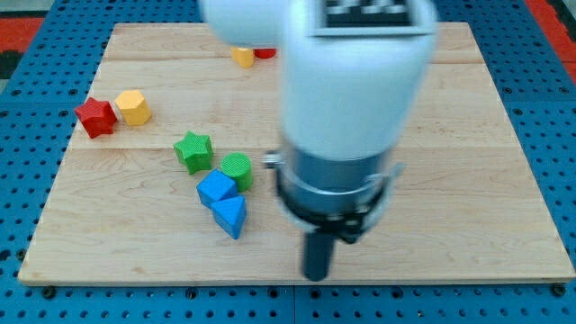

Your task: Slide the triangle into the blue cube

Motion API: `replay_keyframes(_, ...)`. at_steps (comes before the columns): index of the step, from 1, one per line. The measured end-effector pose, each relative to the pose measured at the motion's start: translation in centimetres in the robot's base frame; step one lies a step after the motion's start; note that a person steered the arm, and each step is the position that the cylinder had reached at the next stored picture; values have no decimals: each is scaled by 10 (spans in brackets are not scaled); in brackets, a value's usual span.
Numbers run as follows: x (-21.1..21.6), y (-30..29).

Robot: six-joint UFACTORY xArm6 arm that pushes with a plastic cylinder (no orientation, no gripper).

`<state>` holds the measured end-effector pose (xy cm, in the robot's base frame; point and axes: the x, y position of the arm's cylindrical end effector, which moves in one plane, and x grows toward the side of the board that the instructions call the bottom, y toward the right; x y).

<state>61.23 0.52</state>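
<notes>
The blue triangle (230,215) lies on the wooden board (468,225), touching the lower right side of the blue cube (216,188). My tip (316,276) is at the lower end of the dark rod, to the right of the triangle and a little lower in the view, apart from it by a clear gap. The large white arm body hides the board's upper middle.
A green cylinder (237,170) touches the blue cube's upper right. A green star (193,150) sits up-left of it. A red star (95,117) and a yellow hexagon (132,107) lie at the left. A yellow block (242,58) and a red block (265,53) peek out at the top.
</notes>
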Motion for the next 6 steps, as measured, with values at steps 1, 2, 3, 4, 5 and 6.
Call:
replay_keyframes(1, -4, -53)
replay_keyframes(2, -18, -74)
replay_keyframes(3, -35, -80)
replay_keyframes(4, -43, -75)
replay_keyframes(5, -43, -60)
replay_keyframes(6, -30, -30)
